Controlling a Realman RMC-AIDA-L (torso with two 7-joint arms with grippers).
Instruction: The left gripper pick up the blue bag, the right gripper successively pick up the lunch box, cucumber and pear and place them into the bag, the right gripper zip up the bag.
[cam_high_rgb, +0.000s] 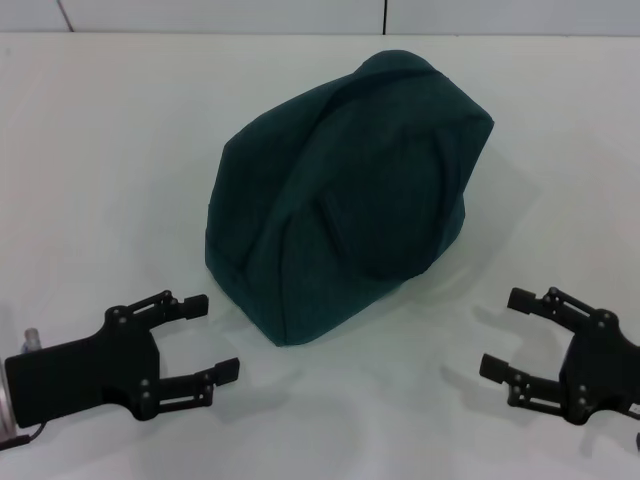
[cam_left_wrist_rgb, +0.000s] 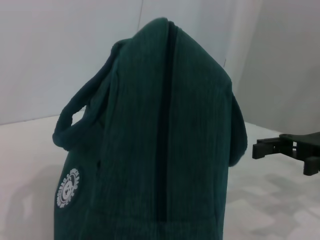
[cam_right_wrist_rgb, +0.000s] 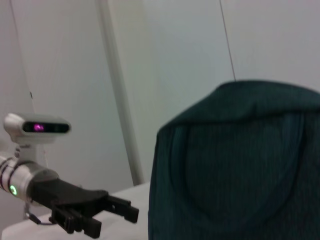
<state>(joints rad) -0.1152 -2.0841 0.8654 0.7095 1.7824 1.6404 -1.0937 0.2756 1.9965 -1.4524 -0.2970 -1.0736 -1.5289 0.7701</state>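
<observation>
The blue bag (cam_high_rgb: 345, 190) stands shut in the middle of the white table, a dark teal fabric bag with a loop handle lying against its near side. Its closed zip line and small white round logo (cam_left_wrist_rgb: 67, 188) show in the left wrist view, and the bag (cam_right_wrist_rgb: 240, 160) fills the right half of the right wrist view. My left gripper (cam_high_rgb: 205, 337) rests open low at the near left, apart from the bag. At the near right my right gripper (cam_high_rgb: 512, 333) is open too, holding nothing. The lunch box, cucumber and pear are out of view.
The white table (cam_high_rgb: 110, 160) stretches around the bag, with a pale wall (cam_high_rgb: 300, 15) behind its far edge. The right gripper (cam_left_wrist_rgb: 287, 148) shows beyond the bag in the left wrist view, and the left gripper (cam_right_wrist_rgb: 107, 212) in the right wrist view.
</observation>
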